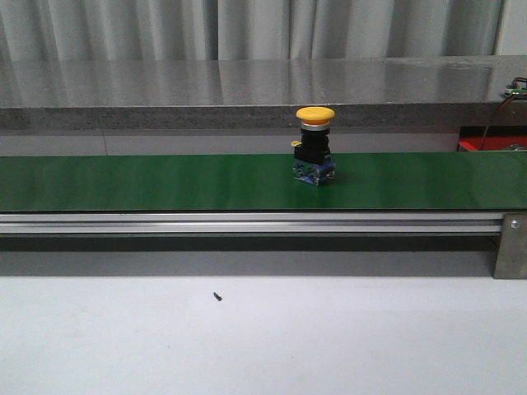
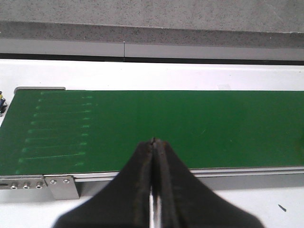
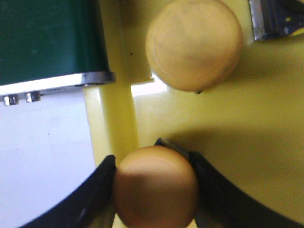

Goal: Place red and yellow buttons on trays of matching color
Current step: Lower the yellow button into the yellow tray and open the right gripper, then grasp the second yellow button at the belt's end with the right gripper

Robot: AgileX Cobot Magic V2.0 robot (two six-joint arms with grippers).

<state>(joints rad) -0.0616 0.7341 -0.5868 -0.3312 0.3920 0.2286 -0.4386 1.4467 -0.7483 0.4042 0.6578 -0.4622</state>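
One yellow button (image 3: 155, 187) clamped between right fingers (image 3: 102, 190); left fingers (image 2: 153, 185) closed, empty.

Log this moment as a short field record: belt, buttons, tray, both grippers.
belt: green conveyor belt, one button on it
button on belt: yellow push button, upright, right of centre
tray: yellow tray, beside the belt's end
button in tray: yellow button, free
left gripper: shut, empty, pointing toward the belt
right gripper: shut on held yellow button, over the tray
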